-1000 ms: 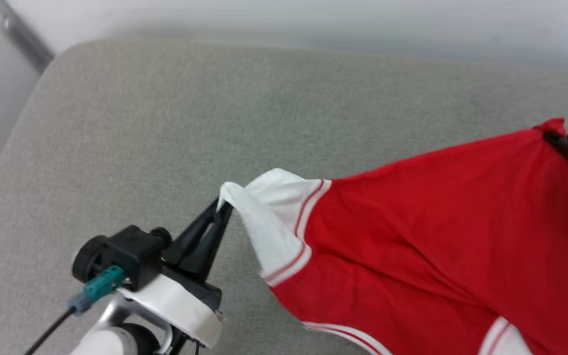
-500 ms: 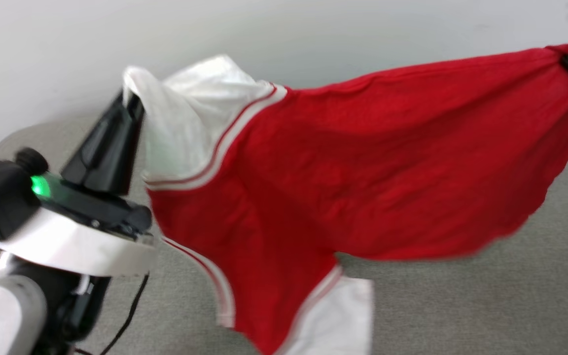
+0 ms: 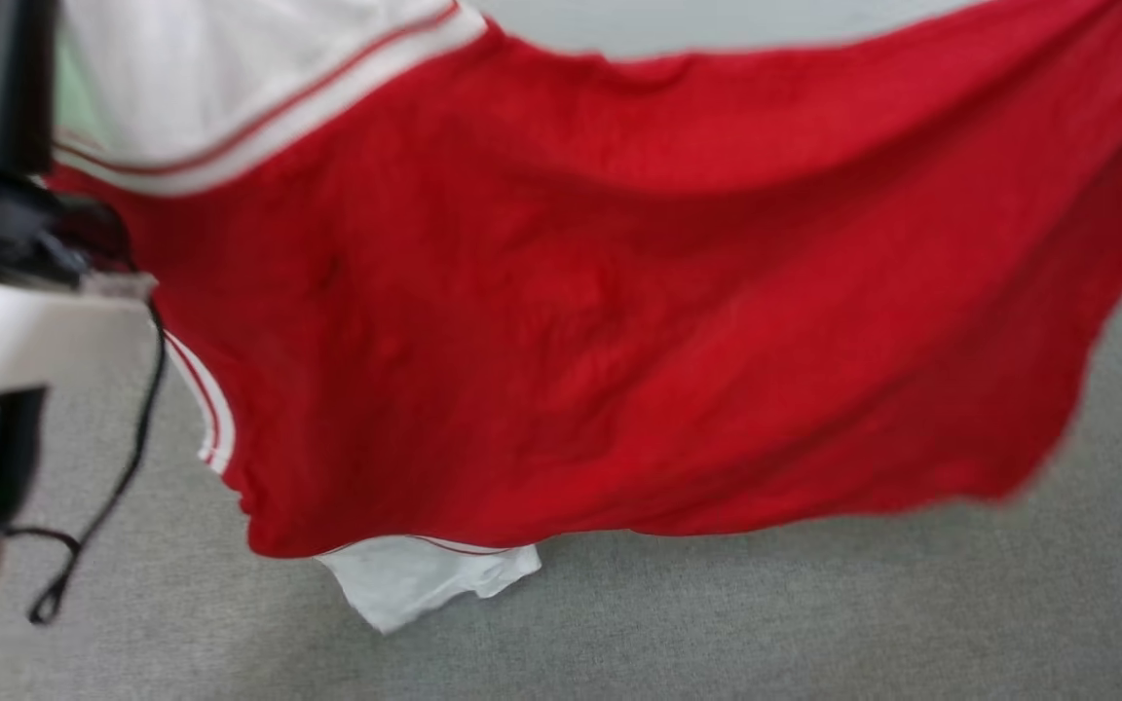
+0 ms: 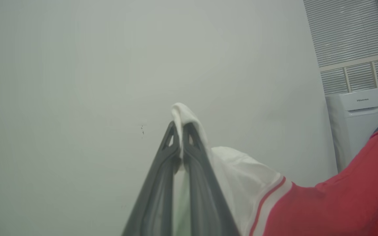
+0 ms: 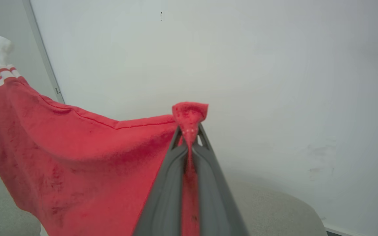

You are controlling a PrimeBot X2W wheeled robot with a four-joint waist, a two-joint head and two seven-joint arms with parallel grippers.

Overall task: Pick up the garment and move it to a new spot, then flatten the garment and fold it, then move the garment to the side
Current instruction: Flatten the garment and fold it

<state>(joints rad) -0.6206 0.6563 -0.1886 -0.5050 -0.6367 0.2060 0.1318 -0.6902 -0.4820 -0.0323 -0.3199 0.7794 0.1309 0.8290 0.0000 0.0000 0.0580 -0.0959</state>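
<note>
Left end effector [image 4: 179,127] and right end effector [image 5: 189,130] pinch one red-and-white garment [image 3: 619,292] above one grey worktop [image 3: 766,623], white wall [image 4: 77,82] behind.

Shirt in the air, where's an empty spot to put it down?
The grey surface lies bare below the garment's hanging hem, widest toward the lower right. A narrower strip sits between the black cable and the dangling white sleeve. Left edge is crowded.

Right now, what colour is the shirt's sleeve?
White sleeve, red-striped at its edge; clearest in head view.
</note>
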